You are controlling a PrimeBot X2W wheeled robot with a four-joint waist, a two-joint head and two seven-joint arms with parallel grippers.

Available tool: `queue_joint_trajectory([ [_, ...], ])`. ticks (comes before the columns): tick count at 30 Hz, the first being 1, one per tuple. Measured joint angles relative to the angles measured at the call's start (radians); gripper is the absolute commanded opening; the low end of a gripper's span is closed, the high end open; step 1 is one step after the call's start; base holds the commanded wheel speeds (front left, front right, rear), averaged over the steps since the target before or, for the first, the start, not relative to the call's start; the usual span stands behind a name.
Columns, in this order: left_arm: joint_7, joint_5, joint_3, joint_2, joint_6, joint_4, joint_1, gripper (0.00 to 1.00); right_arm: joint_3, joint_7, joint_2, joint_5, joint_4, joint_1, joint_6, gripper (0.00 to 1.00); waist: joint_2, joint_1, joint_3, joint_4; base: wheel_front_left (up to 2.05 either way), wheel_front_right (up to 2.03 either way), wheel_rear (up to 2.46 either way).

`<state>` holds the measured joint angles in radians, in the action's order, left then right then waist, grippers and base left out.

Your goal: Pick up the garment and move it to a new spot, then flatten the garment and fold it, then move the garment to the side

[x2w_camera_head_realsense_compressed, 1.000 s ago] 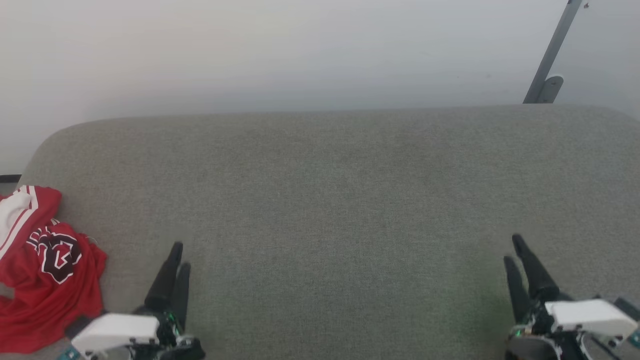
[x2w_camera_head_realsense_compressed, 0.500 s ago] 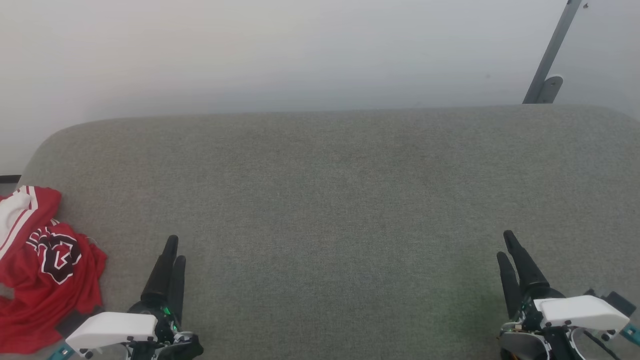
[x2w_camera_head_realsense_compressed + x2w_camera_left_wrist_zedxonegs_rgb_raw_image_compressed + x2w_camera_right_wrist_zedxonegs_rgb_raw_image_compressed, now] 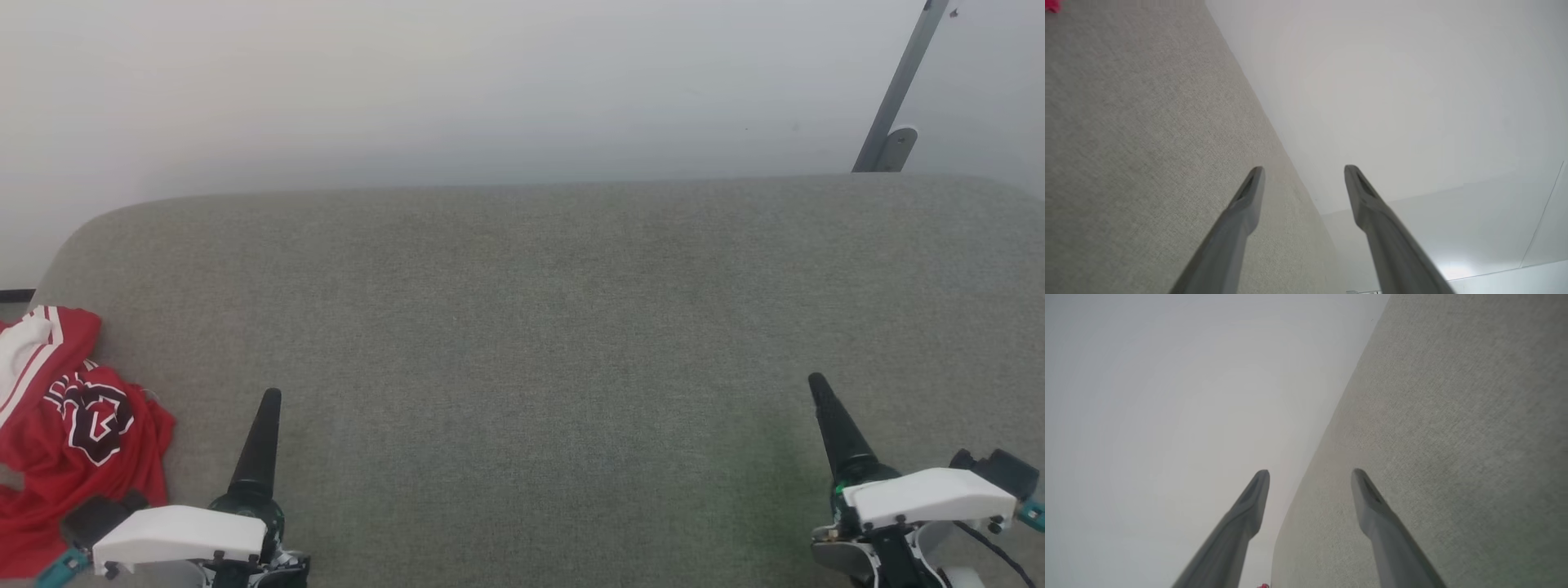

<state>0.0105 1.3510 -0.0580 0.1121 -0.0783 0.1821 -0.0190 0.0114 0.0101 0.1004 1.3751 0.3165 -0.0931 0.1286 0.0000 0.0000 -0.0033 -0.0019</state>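
The garment [image 3: 73, 441], a red shirt with a white striped sleeve and a black print, lies crumpled at the left edge of the grey fabric surface [image 3: 539, 327]. My left gripper [image 3: 269, 398] hovers just right of it, apart from it, fingers stacked so they read as one. The left wrist view shows that gripper [image 3: 1302, 171] open and holding nothing, with a red speck of the garment [image 3: 1050, 5] in the corner. My right gripper [image 3: 816, 382] is at the lower right, far from the garment. In the right wrist view it [image 3: 1310, 474] is open and holds nothing.
A pale wall rises behind the surface's rounded far edge. A grey metal bracket [image 3: 894, 106] slants up the wall at the back right. The wide middle of the grey surface lies between my two grippers.
Both wrists have rolled, so each pair of fingers now lines up as a single finger in the head view. Both gripper bodies have shifted slightly left. The garment has not moved.
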Motion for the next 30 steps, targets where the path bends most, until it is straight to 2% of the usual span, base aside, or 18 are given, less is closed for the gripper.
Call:
queue_joint_trajectory([
  [13, 0.051, -0.299, 0.046, 0.059, 0.046, -0.012, 0.014, 1.0, 0.014, 0.022, 0.025, -0.256, 0.035, -0.036, 0.0, 1.0, 0.0, 0.0, -0.009, 0.0, 0.0, 0.0, 0.0],
  [23, 0.081, -0.484, 0.065, 0.098, 0.058, -0.014, 0.016, 1.0, -0.01, 0.016, 0.029, -0.409, 0.02, -0.039, 0.0, 1.0, 0.0, 0.0, -0.012, -0.003, 0.0, 0.0, 0.0],
  [30, 0.105, -0.573, 0.068, 0.109, 0.056, -0.019, 0.017, 1.0, -0.021, 0.015, 0.03, -0.488, 0.005, -0.04, 0.0, 1.0, 0.0, 0.0, -0.012, -0.004, 0.0, 0.0, 0.0],
])
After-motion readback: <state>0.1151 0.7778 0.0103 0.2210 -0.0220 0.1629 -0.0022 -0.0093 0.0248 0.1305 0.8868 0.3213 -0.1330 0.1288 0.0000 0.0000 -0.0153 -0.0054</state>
